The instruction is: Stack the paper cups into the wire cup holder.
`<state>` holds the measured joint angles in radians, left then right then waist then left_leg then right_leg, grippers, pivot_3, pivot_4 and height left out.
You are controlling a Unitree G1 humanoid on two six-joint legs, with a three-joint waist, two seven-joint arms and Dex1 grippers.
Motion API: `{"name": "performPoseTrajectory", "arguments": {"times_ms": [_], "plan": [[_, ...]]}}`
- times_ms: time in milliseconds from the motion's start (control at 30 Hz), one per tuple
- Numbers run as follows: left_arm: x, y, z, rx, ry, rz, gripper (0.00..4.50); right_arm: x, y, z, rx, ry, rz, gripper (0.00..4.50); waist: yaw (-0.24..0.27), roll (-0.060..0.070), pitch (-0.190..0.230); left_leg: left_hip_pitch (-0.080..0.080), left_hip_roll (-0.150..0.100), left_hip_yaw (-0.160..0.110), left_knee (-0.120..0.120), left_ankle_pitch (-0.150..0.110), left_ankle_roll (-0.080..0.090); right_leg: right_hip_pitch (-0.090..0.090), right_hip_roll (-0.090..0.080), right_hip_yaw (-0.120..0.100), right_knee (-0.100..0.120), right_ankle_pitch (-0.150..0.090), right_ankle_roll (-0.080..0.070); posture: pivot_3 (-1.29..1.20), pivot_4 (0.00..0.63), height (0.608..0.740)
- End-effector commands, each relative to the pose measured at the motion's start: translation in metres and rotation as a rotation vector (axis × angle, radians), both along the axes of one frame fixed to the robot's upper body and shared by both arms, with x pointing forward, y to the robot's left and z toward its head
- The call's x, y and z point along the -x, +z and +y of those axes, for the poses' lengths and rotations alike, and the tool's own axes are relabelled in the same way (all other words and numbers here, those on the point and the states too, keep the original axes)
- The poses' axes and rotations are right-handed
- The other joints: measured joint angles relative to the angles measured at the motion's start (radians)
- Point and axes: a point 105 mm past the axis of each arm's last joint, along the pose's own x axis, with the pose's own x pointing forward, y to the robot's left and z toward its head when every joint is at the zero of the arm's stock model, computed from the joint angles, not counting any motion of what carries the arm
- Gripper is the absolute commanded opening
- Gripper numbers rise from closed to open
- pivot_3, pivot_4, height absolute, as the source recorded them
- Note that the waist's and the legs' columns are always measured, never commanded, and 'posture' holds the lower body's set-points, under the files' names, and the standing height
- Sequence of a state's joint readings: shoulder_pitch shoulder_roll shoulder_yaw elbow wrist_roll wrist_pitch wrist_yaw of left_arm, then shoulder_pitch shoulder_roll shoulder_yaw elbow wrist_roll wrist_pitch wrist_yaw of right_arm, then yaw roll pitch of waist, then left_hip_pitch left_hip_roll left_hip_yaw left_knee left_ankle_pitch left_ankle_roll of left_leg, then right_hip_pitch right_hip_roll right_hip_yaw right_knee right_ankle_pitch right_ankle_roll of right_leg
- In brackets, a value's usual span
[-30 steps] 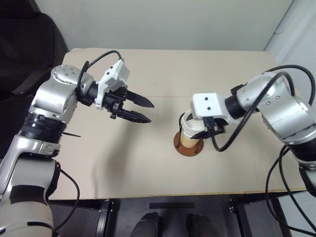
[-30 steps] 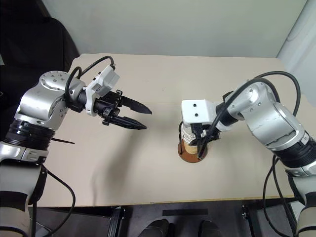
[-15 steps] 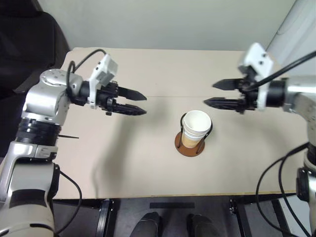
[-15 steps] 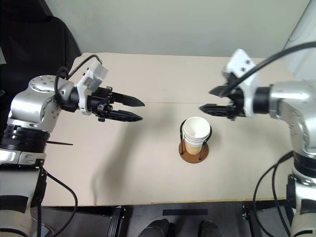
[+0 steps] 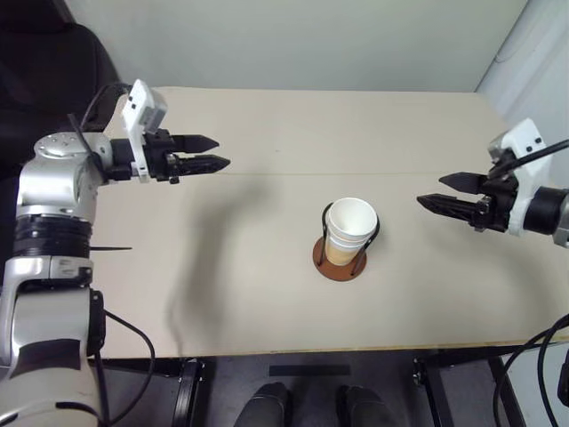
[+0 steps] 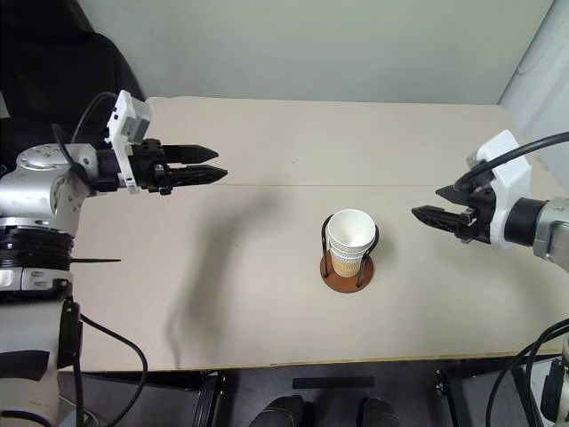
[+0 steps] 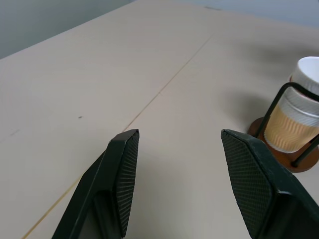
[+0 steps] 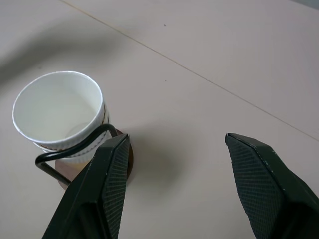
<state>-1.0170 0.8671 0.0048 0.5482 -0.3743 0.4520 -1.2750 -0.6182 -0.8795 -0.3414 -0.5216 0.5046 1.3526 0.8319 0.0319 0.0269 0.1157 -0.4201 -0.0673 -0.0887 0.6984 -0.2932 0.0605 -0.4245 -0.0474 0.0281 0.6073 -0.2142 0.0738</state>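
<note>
The paper cups (image 5: 350, 229) stand nested as one stack inside the wire cup holder (image 5: 340, 264) at the middle of the table; the black wire loops rise beside the stack from a reddish-brown base. The stack also shows in the right wrist view as paper cups (image 8: 60, 117) in the wire cup holder (image 8: 75, 152). My left gripper (image 5: 212, 152) hovers open and empty over the table's far left, pointing toward the centre. My right gripper (image 5: 436, 192) hovers open and empty to the right of the holder, pointing at it.
The beige table (image 5: 267, 294) has a thin seam running across its middle. A dark chair (image 5: 53, 62) stands at the far left beyond the table edge. A grey wall closes the far side.
My right gripper came off the cup stack and drew back to the right, rolling level. My left gripper swung away to the far left. The cups stayed in the holder.
</note>
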Motion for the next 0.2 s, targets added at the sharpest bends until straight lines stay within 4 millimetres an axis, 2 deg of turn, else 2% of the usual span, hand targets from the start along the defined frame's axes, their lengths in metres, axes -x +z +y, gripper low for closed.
{"name": "performPoseTrajectory", "arguments": {"times_ms": [33,200], "plan": [[0.0063,0.0168,0.0114,0.005,0.042,-0.060,2.81,0.0008,0.0083,0.0004,0.023,0.011,-0.042,3.05,0.001,0.000,0.000,0.000,0.000,0.000,0.000,0.000,0.000,0.000,0.000,0.000,0.000,0.000,0.000,0.00,0.150,0.740],[0.0101,0.0115,0.0143,0.003,0.055,-0.040,2.81,0.0006,0.0102,0.0043,0.015,0.030,-0.040,3.05,0.003,0.000,0.000,0.000,0.000,0.000,0.000,0.000,0.000,0.000,0.000,0.000,0.000,0.000,0.000,0.00,0.150,0.740]]}}
